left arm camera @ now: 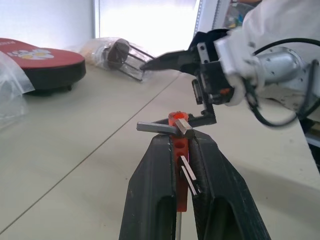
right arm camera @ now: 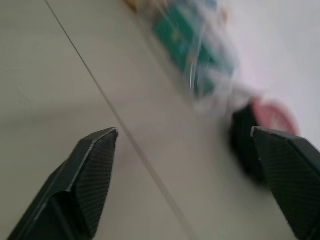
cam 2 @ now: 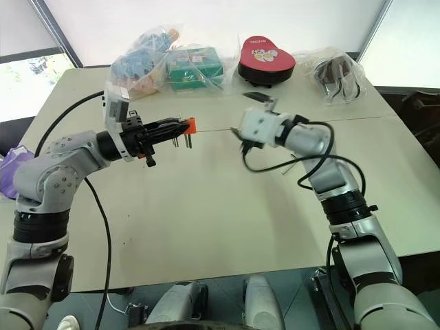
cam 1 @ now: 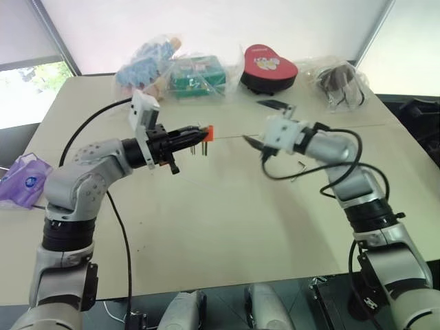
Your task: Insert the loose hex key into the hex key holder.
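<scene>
The hex key holder (cam 1: pixel 208 133), a small orange block, is held above the table with my left gripper (cam 1: pixel 198 132) shut on it. Short metal keys (cam 1: pixel 195 146) hang from its underside. In the left wrist view the block (left arm camera: pixel 178 150) is pinched between the two black fingers (left arm camera: pixel 155 190). A thin grey key (left arm camera: pixel 157 127), which looks like the loose hex key, lies on the table by my right arm. My right gripper (cam 1: pixel 251 121) hangs a little to the right of the holder, jaws wide open and holding nothing (right arm camera: pixel 185 131).
At the table's far edge stand a red heart-shaped box (cam 1: pixel 268 69), a green box in a plastic bag (cam 1: pixel 196 77), a bag of coloured items (cam 1: pixel 144 65) and a bag of dark items (cam 1: pixel 338 81). A purple packet (cam 1: pixel 24 175) lies at the left edge.
</scene>
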